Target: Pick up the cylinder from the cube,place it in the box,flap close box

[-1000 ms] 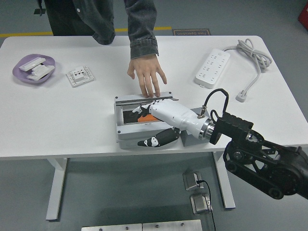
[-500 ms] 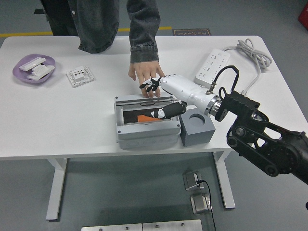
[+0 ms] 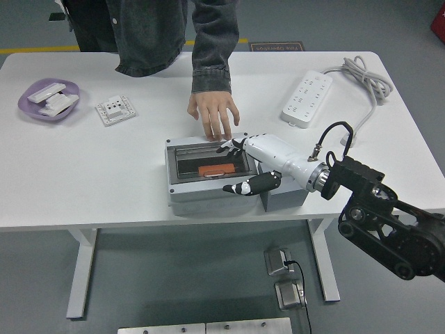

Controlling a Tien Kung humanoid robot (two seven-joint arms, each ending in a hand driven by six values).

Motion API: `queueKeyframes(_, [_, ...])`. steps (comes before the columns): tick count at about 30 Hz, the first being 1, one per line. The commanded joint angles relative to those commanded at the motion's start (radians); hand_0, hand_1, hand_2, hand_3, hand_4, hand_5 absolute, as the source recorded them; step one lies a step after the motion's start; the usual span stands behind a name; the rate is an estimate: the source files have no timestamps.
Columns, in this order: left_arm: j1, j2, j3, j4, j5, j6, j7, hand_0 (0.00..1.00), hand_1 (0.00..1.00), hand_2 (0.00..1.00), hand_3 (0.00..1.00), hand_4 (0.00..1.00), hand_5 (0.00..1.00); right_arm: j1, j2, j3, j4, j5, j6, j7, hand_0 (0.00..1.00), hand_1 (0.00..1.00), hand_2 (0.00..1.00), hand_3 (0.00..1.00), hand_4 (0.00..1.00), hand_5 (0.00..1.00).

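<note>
The grey box [image 3: 182, 189] sits near the table's front edge, and an orange cylinder [image 3: 211, 170] lies inside it. Its lid [image 3: 198, 142] lies flat over the opening. My right hand [image 3: 230, 168], white with black fingertips, reaches over the box's right end, open and holding nothing. Its fingers [image 3: 234, 146] are at the far rim and its thumb [image 3: 245, 186] is over the front wall. A person's hand [image 3: 214, 113] presses its fingertips on the lid's far edge. The grey cube [image 3: 286, 197] stands right of the box, mostly hidden under my forearm.
A purple dish [image 3: 31, 108] with white parts sits at the far left, with a white socket plate [image 3: 116, 109] beside it. A white power strip [image 3: 306, 97] and its coiled cable [image 3: 363, 75] lie at the back right. The person stands at the far side.
My right hand rose from the box's front to its far rim, then dropped back over the box's right end. The person's hand stays at the lid.
</note>
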State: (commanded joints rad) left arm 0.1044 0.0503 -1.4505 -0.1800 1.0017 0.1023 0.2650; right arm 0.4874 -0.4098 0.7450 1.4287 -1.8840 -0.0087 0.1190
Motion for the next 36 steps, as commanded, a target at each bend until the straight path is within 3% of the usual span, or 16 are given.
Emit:
queueKeyframes(9, [0.004, 0.002, -0.004, 0.000, 0.006, 0.002, 0.005, 0.822, 0.811, 0.777, 0.838, 0.725, 0.477, -0.023, -0.005, 0.048, 0.030, -0.011, 0.004, -0.007, 0.698, 0.637, 0.679, 0.799, 0.856, 0.443])
queueKeyframes(17, [0.015, 0.007, -0.001, 0.000, 0.006, 0.004, 0.015, 0.822, 0.811, 0.777, 0.838, 0.725, 0.477, -0.130, -0.005, 0.212, 0.102, -0.032, 0.033, -0.033, 0.697, 0.633, 0.678, 0.797, 0.845, 0.435])
queueKeyframes(22, [0.023, 0.010, 0.003, 0.000, 0.003, 0.005, 0.018, 0.822, 0.811, 0.777, 0.838, 0.725, 0.477, -0.243, 0.066, 0.352, 0.148, 0.021, 0.044, -0.023, 0.697, 0.633, 0.678, 0.797, 0.845, 0.435])
queueKeyframes(28, [0.028, 0.012, 0.005, 0.000, 0.002, 0.005, 0.019, 0.822, 0.811, 0.777, 0.838, 0.725, 0.477, -0.376, 0.170, 0.498, 0.083, 0.221, 0.004, 0.084, 0.700, 0.630, 0.674, 0.784, 0.843, 0.436])
queueKeyframes(36, [0.028, 0.023, 0.002, 0.000, 0.012, 0.005, 0.022, 0.822, 0.811, 0.777, 0.838, 0.725, 0.477, -0.445, 0.202, 0.536, 0.020, 0.497, -0.011, 0.157, 0.679, 0.623, 0.665, 0.739, 0.835, 0.439])
